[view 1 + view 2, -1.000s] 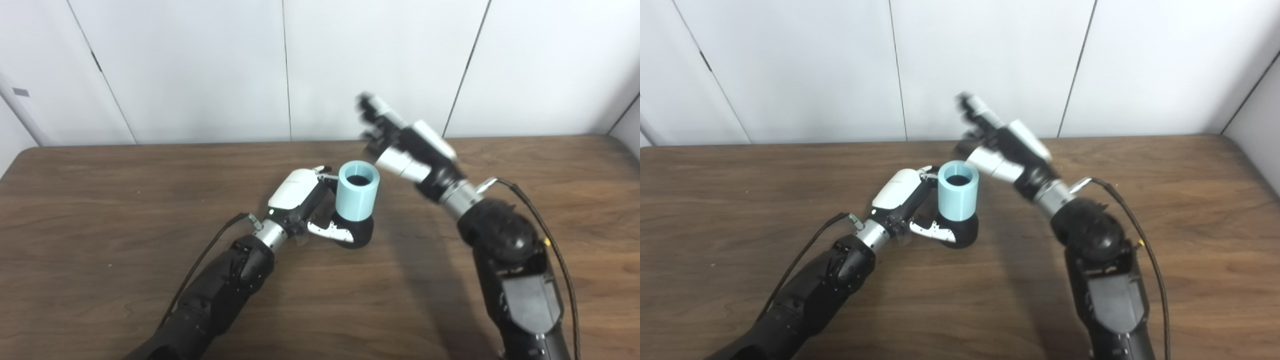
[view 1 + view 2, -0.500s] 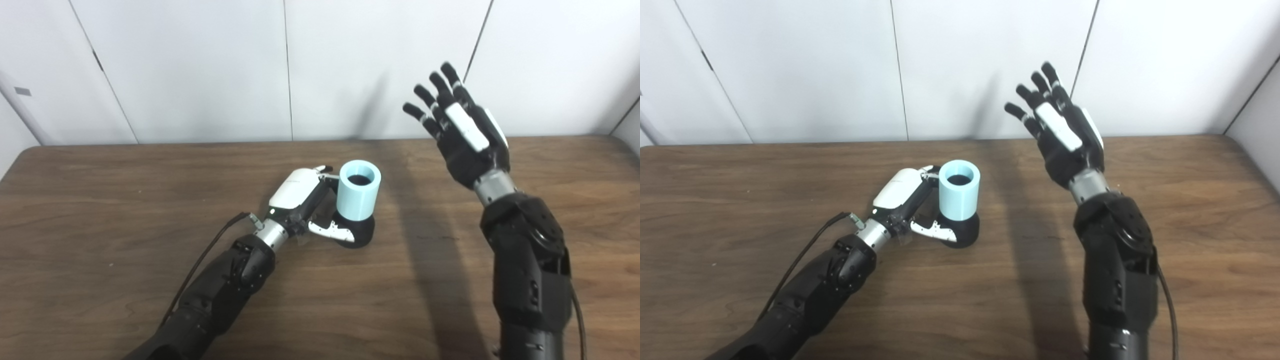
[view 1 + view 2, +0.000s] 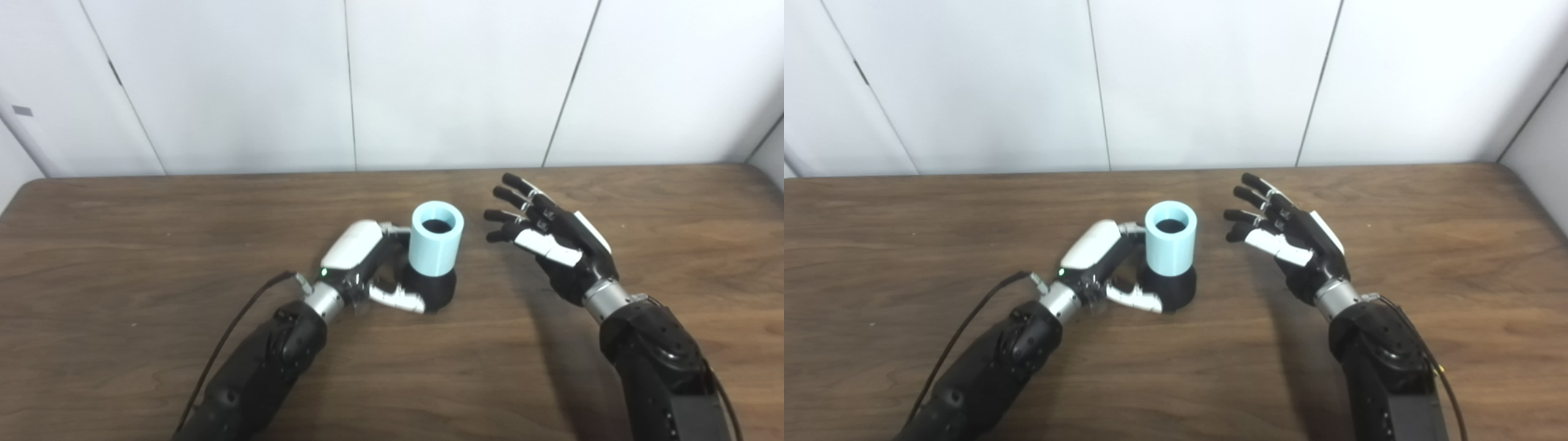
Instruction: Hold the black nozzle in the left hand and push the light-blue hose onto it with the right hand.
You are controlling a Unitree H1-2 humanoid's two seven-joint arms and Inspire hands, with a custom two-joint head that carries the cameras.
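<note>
The black nozzle stands upright on the wooden table, near its middle. The light-blue hose, a short tube section, sits upright on top of the nozzle with its open end facing up; a dark interior shows inside the rim.

The left hand rests low on the table beside the nozzle. Its thumb lies along the near side of the nozzle's base, touching it, and its fingers curl behind the assembly on the far side, at the height of the hose's lower half. The hand wraps the nozzle between thumb and fingers. Whether the far fingers press on the hose or the nozzle cannot be told, as the tube hides their tips.

The right hand hovers above the table on the opposite side of the hose. Its fingers are spread wide, extended toward the hose, holding nothing. The fingertips are near the hose's upper wall but clearly apart from it, with bare table showing between. The thumb lies along the near edge of the palm, pointing the same way.
</note>
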